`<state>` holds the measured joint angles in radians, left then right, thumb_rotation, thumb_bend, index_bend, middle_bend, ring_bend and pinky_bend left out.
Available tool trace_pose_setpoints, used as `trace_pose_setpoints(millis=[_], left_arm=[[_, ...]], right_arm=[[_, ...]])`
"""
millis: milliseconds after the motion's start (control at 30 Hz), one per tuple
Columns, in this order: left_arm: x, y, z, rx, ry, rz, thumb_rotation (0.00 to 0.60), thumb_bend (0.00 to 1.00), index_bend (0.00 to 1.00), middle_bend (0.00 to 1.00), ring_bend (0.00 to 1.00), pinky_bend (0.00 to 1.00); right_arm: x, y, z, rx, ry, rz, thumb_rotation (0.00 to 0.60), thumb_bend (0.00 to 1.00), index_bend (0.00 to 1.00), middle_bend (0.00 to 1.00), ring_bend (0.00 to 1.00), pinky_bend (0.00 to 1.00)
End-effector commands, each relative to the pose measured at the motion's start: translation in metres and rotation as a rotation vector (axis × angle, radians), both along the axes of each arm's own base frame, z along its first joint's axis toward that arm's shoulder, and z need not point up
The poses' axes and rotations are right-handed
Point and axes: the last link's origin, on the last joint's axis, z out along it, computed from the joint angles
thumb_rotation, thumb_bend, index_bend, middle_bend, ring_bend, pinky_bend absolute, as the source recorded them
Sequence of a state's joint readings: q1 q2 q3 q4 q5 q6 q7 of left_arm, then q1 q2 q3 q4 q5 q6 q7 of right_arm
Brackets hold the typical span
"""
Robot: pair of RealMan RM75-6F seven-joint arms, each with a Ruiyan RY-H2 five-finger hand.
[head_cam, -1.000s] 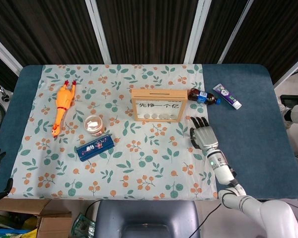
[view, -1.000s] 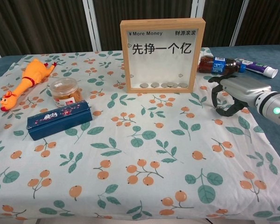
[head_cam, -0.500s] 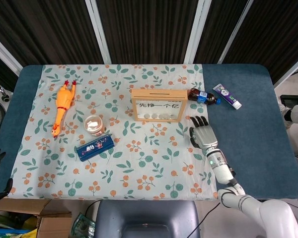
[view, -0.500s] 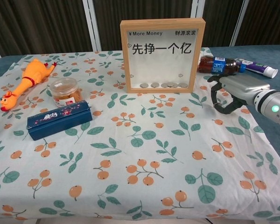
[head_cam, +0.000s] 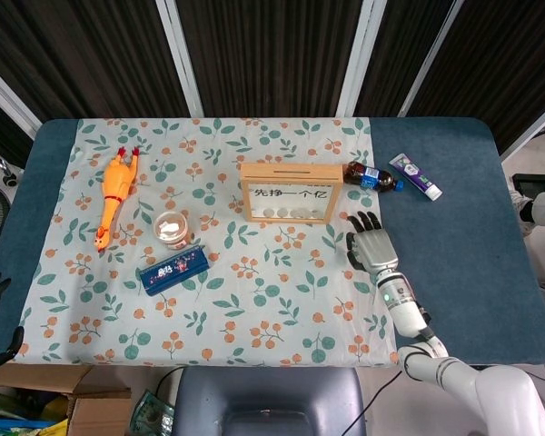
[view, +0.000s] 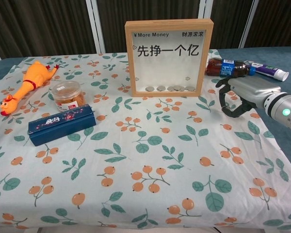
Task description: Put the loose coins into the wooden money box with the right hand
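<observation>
The right hand (view: 242,94) hovers low over the desk (head_cam: 463,263) with its fingers curled downward and nothing visibly held, just right of the upright wooden money box (view: 169,57), whose top slot lies up and to its left; no loose coins show.

The right hand (head_cam: 366,243) lies palm down on the cloth (head_cam: 254,300), thumb and finger pinched together. It is just right of the money box (head_cam: 285,192). A bottle (head_cam: 371,177) lies beyond it.
</observation>
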<state>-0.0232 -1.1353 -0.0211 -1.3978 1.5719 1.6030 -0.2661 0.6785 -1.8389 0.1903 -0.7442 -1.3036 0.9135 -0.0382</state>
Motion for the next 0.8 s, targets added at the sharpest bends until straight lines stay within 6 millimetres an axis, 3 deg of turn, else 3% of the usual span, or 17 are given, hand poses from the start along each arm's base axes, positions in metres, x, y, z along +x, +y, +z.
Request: trace_pose_setpoints(millis=[33,167,300,533,633,800], left_arm=[[0.0,0.0,0.0,0.0,0.0,0.0,0.6,0.44,0.0,0.0,0.0,0.0],[0.0,0.0,0.0,0.001,0.0,0.001,0.6,0.44,0.0,0.0,0.0,0.0],[0.0,0.001,0.0,0.002,0.001,0.0,0.6,0.44,0.0,0.0,0.0,0.0],[0.001,0.001,-0.002,-0.001,0.003,-0.004,0.6,0.44,0.0,0.0,0.0,0.0],[0.001,0.001,-0.002,-0.003,0.001,-0.004,0.6,0.44,0.0,0.0,0.0,0.0],[0.001,0.002,-0.002,-0.005,0.001,-0.003,0.6,0.44,0.0,0.0,0.0,0.0]], right_arm=[[0.004,0.001,0.006,-0.016,-0.022,0.021,0.6,0.61,0.73,0.24,0.0,0.0],[0.011,0.004,0.015,-0.036,-0.045,0.061,0.6,0.61,0.73,0.24,0.0,0.0],[0.044,0.017,0.05,-0.088,-0.165,0.196,0.6,0.61,0.73,0.25,0.0,0.0],[0.091,0.034,0.097,-0.143,-0.279,0.285,0.6,0.61,0.75,0.26,0.0,0.0],[0.109,0.031,0.113,-0.167,-0.305,0.295,0.6,0.61,0.75,0.26,0.0,0.0],[0.143,0.01,0.135,-0.208,-0.357,0.283,0.6,0.61,0.75,0.26,0.0,0.0]])
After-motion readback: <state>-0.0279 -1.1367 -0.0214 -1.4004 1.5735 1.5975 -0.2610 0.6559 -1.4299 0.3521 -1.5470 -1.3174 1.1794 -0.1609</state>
